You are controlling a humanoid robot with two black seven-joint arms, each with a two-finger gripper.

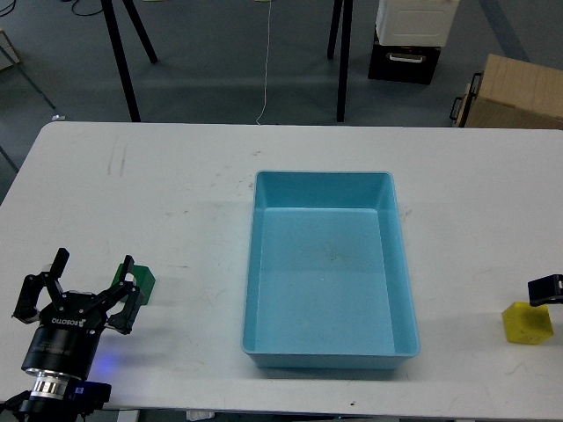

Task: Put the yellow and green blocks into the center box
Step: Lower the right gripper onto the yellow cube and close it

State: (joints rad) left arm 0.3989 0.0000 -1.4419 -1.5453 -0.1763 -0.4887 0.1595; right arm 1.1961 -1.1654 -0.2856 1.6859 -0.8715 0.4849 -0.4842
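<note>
Light-blue tray (327, 264) sits at table centre, long side running away from the camera. Green block (142, 283) lies on the white table (176, 176) well left of the tray, just beside the right fingertip of the left gripper (88, 280); its jaws are spread wide with nothing held. Yellow block (527, 323) rests well right of the tray near the table's right edge. Right gripper (547, 290) shows only as a dark tip just above that block; jaw state cannot be told
</note>
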